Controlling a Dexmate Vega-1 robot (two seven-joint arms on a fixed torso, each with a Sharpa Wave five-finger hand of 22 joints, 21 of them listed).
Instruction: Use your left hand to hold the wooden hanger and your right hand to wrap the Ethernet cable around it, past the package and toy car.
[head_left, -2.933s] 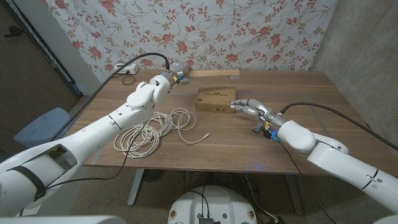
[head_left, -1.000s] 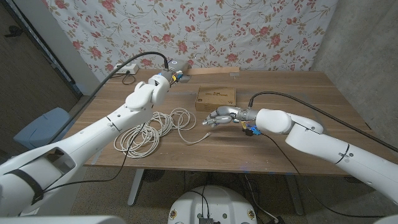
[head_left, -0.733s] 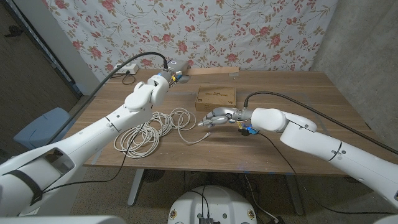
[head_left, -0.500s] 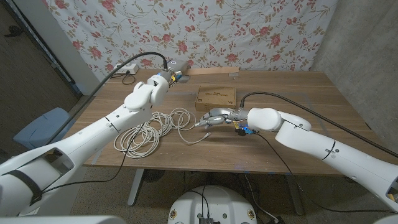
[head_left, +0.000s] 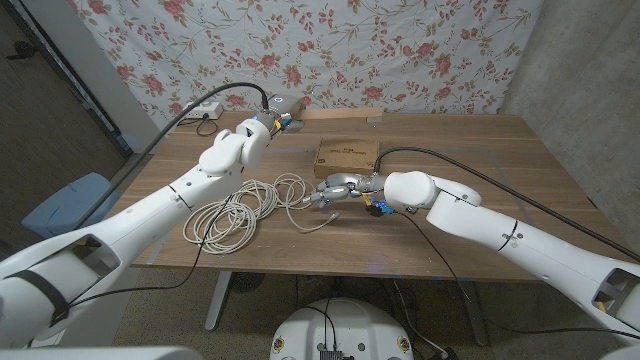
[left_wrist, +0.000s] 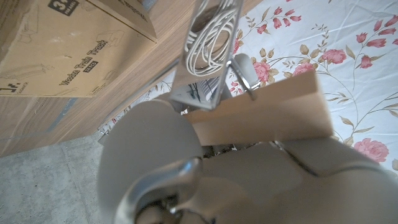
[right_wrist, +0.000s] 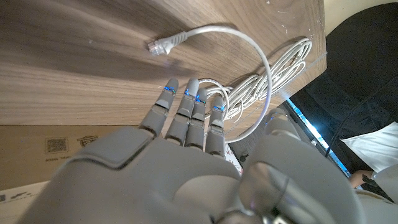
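One hand, the right hand (head_left: 335, 190), is hovering fingers apart, empty, just above-right of the cable (head_left: 300, 212) end at frame centre.

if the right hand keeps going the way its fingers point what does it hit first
Most likely the Ethernet cable: the right hand points toward the robot's left, at the loop running to the plug end. Its height above the table is unclear.

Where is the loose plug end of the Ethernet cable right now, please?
In the head view the plug lies on the table just ahead of the right robot hand, right of the coiled cable and in front of the cardboard package.
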